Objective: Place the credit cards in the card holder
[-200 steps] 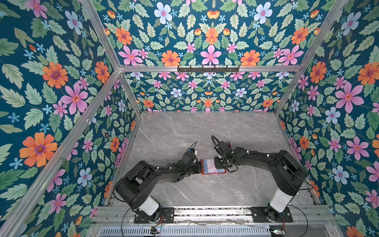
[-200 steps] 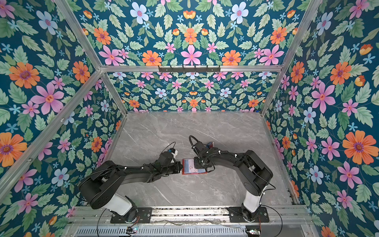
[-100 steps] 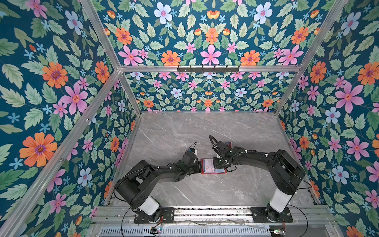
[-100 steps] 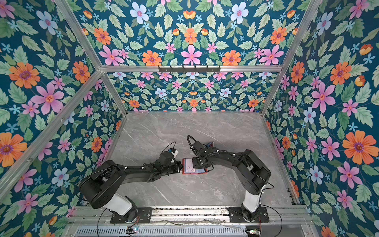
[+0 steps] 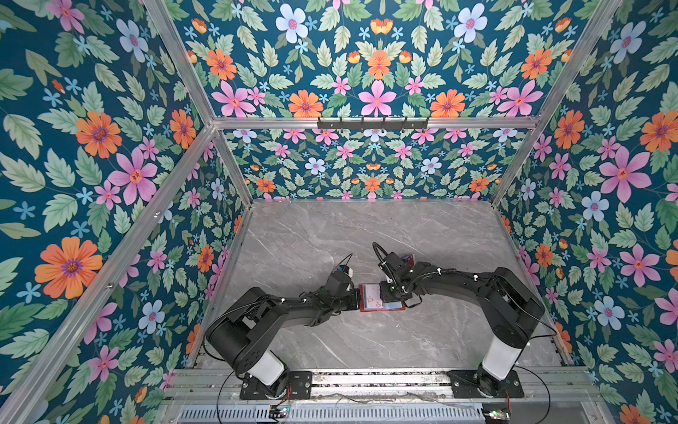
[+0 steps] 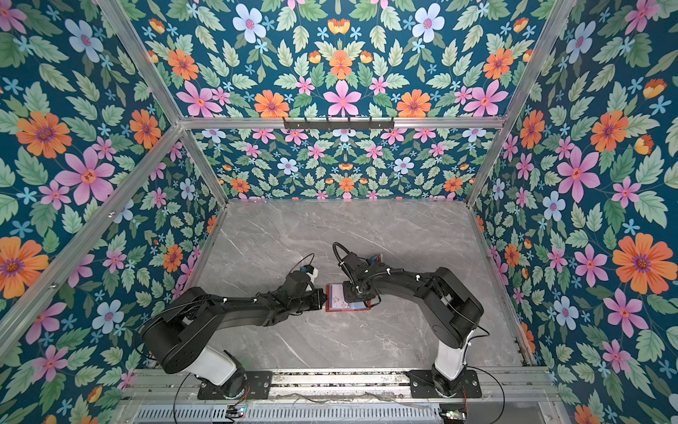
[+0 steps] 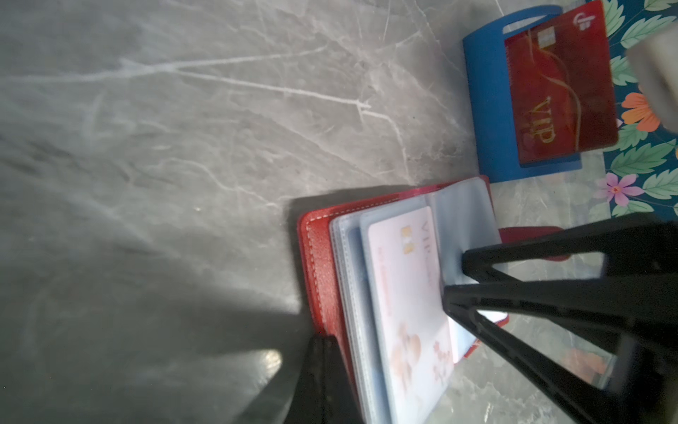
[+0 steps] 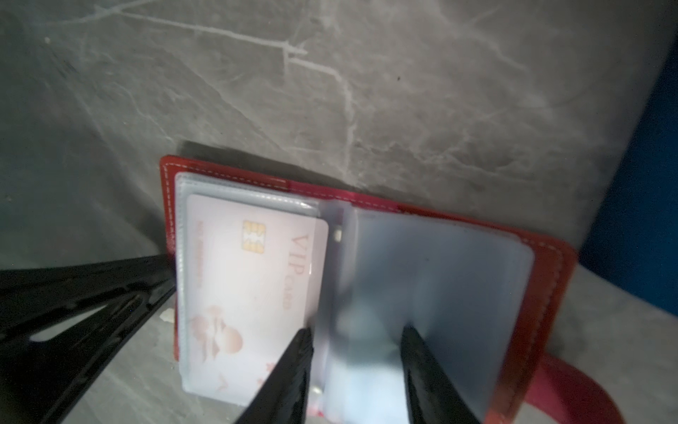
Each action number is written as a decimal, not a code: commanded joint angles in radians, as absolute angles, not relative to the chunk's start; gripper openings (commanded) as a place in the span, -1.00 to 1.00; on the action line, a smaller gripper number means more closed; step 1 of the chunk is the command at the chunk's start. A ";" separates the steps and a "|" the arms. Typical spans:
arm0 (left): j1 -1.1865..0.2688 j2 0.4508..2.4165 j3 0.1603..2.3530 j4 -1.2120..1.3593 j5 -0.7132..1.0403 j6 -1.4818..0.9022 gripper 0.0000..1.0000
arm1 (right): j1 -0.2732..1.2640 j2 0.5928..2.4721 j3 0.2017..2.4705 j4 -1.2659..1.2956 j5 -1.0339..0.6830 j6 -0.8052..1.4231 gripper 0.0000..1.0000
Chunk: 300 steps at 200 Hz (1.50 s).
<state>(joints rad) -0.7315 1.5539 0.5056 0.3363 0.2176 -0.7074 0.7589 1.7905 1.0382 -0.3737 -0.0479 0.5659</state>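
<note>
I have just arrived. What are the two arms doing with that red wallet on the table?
Both arms work on the red card holder, which lies open on the marble table. The left gripper is shut, its tip at the holder's outer edge, apparently steadying it. The right gripper, jaws apart, is at the clear sleeves near the fold. A pale pink VIP card sits in a sleeve. A red VIP card stands in the blue stand nearby, not yet put in.

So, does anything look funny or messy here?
Nothing is spilled or broken. The pink card seems to poke a little out of its sleeve, toward the fold of the wallet. One red card sits in the blue stand.
</note>
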 commanded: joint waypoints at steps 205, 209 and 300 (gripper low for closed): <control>-0.730 1.460 0.486 0.253 0.166 -0.665 -0.96 | 0.759 1.840 1.127 -0.411 -0.157 0.583 -0.70; -0.730 1.460 0.487 0.254 0.168 -0.666 -0.96 | 0.759 1.843 1.127 -0.410 -0.160 0.583 -0.70; -0.730 1.457 0.483 0.264 0.174 -0.663 -0.91 | 0.759 1.770 1.071 -0.341 -0.173 0.592 -0.55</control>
<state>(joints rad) -0.7315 1.4616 0.4831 0.2466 0.1642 -0.6762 0.7582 1.8091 1.0908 -0.3538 -0.2089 0.5770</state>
